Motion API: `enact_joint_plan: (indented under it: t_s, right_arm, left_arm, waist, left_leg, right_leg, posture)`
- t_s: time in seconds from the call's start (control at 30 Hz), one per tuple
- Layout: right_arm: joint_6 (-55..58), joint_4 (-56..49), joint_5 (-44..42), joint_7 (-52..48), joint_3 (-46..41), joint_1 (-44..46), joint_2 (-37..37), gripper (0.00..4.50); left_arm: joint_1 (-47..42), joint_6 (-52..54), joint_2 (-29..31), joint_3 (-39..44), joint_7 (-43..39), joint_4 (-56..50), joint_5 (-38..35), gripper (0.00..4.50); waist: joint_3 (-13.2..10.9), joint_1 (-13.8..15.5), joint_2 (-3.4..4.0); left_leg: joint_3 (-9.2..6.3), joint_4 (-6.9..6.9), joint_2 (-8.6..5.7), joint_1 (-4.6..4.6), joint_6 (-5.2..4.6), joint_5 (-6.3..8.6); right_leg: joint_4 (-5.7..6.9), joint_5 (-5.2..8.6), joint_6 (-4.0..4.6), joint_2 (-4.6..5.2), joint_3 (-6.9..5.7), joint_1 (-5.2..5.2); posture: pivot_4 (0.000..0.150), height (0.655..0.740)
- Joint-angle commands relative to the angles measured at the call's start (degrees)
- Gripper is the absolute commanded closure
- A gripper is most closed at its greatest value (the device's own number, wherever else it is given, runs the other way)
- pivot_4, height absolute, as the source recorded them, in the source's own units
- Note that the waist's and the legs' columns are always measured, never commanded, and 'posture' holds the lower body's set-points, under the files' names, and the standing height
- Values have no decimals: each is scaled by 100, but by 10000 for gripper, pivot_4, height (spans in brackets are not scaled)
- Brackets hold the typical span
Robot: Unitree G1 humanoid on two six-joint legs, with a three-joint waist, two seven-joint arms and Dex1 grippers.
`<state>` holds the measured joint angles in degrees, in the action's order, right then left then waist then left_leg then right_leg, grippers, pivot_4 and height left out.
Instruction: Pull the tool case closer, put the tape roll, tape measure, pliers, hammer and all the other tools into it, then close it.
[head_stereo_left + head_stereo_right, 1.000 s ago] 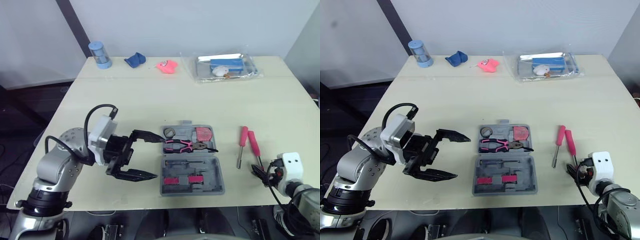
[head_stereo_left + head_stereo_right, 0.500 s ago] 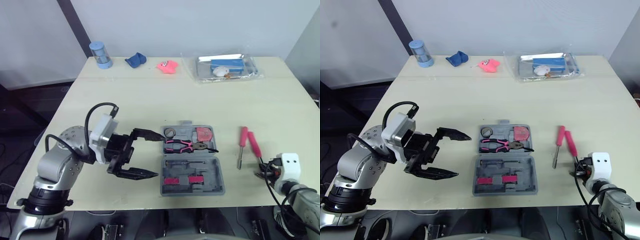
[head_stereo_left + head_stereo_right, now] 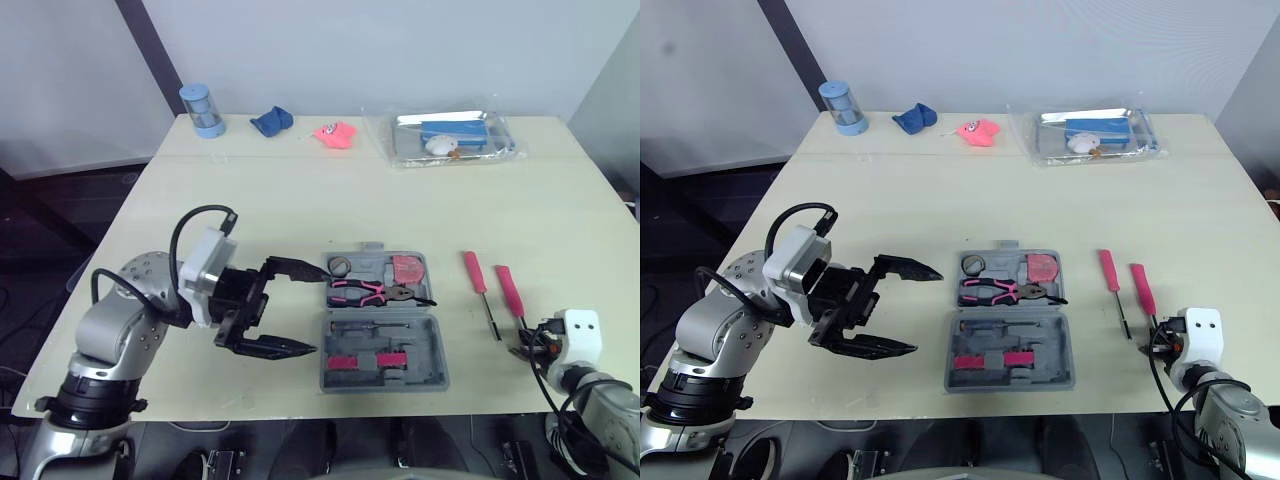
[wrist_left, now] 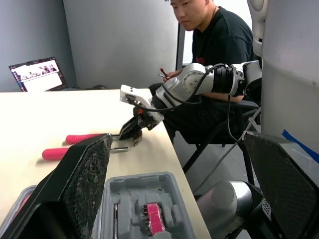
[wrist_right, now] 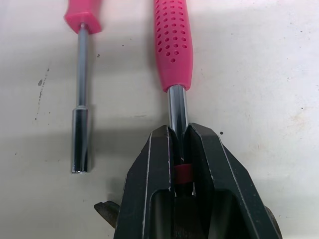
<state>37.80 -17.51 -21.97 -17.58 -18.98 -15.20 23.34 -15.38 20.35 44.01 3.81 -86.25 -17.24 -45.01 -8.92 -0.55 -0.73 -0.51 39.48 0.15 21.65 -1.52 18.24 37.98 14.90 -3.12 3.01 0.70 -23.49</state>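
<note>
Right gripper [image 5: 178, 134] pinches the hammer [image 5: 172, 47] by its shaft, probably to lift it into the case [image 3: 384, 382]; left gripper [image 3: 318, 313] gapes wide, empty, beside the case, perhaps to steady it

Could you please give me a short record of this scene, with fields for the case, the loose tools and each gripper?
case: case open on the table, pliers inside
loose tools: screwdriver on the left and hammer on the right, side by side to the right of the case
left gripper: left gripper open, holding nothing, just left of the case
right gripper: right gripper shut on the hammer's metal shaft
</note>
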Motion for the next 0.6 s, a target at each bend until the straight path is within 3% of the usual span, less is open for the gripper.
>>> enact_joint_plan:
  t_s: [0.03, 0.33, 0.6]
  right_arm:
    - [-287, -254, 52, -408, -204, -131, 435, 41816]
    - [-118, -1442, -477, -2305, -238, -42, 2426, 41816]
    - [-161, -2114, -331, -3466, 918, 662, 3829, 41816]
  left_arm:
    - [39, -124, 6, 80, -93, -14, 4, 0]
    - [193, -305, 181, 206, -274, 281, 179, 0]
    - [376, -592, 319, 331, -252, 520, 454, 0]
  waist:
    - [1, 0, 7]
    - [1, -39, 46]
    - [-1, 4, 41]
  left_leg:
    - [1, 0, -1, 0, 0, 0]
    - [2, 0, 5, -9, -24, 14]
    - [-7, 15, 2, 7, -24, 14]
  right_leg:
    - [0, 0, 0, 1, 0, 0]
    - [6, 0, 0, -13, 10, 0]
    - [0, 0, 0, -2, -6, 0]
  posture:
    - [1500, 7400]
    - [1500, 7400]
    - [1500, 7400]
